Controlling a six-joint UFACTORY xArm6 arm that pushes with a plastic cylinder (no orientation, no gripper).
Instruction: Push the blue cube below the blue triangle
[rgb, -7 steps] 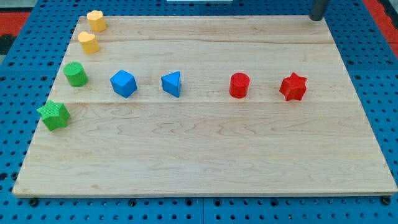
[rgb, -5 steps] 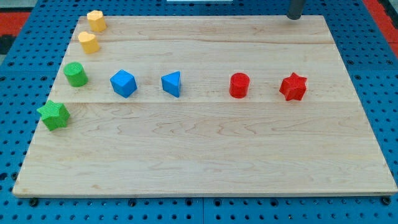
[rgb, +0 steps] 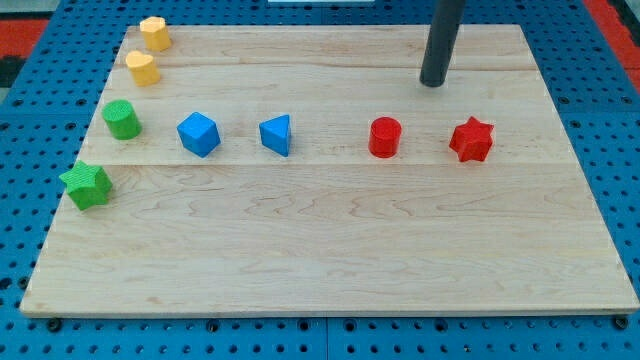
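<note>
The blue cube (rgb: 198, 134) sits on the wooden board (rgb: 330, 250) left of centre. The blue triangle (rgb: 276, 135) lies just to its right, at the same height in the view, with a small gap between them. My tip (rgb: 433, 84) rests on the board near the view's top right, far to the right of both blue blocks and above the gap between the red cylinder and the red star. It touches no block.
A red cylinder (rgb: 385, 137) and a red star (rgb: 472, 140) lie right of centre. Along the left edge stand two yellow blocks (rgb: 154, 33) (rgb: 142, 68), a green cylinder (rgb: 122, 119) and a green star (rgb: 87, 186).
My tip has moved from the board's top right corner leftward and toward the camera. No block has moved.
</note>
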